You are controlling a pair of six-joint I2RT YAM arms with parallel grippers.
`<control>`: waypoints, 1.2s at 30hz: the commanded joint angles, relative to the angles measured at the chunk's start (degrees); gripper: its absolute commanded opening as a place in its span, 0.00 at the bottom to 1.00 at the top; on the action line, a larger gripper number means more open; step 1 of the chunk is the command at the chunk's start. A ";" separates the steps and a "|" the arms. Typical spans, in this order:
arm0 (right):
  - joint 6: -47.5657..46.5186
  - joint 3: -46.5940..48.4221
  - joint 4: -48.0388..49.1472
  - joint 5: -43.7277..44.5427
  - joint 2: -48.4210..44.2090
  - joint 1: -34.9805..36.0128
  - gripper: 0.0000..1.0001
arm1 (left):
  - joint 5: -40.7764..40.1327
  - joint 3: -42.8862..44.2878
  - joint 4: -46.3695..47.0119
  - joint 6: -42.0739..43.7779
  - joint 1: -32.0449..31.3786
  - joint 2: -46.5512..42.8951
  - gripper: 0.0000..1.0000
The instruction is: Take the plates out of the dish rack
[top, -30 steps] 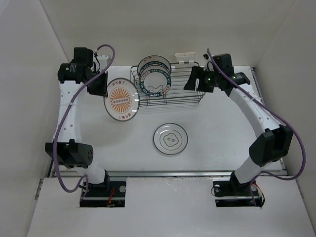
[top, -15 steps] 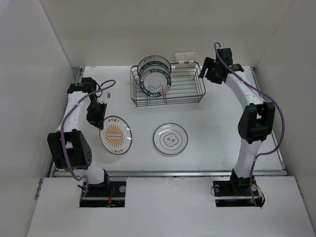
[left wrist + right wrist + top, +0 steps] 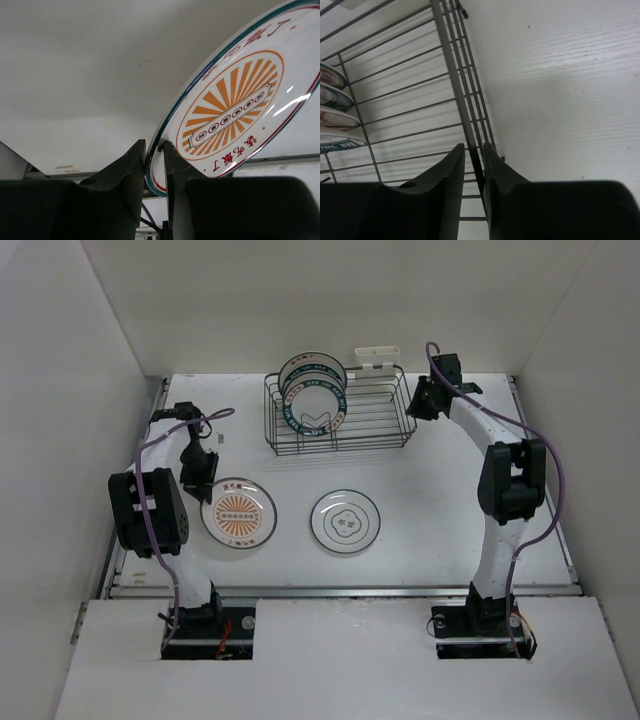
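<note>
- The dish rack (image 3: 370,430) is seen at 12 o'clock on the table (image 3: 450,500). Several green-rimmed plates (image 3: 313,395) are stood upright in its 9 o'clock half.
- A white caddy (image 3: 378,356) is clipped to its 12 o'clock side.
- A sunburst plate (image 3: 238,512) is tilted, its rim raised off the table, at 8 o'clock from the table's middle, and a flower-outline plate (image 3: 345,521) is laid flat at that plate's 3 o'clock, apart.
- The sunburst plate's 10 o'clock rim is straddled by the left gripper (image 3: 154,146). The jaws are nearly together, but whether the rim is pinched cannot be told.
- The rack's 3 o'clock end wire is straddled by the right gripper (image 3: 474,148). The jaws are narrowed, but whether the wire is clenched cannot be told.
</note>
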 commanded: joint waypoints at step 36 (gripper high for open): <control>6.69 -13.24 5.88 -4.29 -8.63 1.62 0.01 | -4.73 -0.46 0.96 1.95 0.00 4.96 0.27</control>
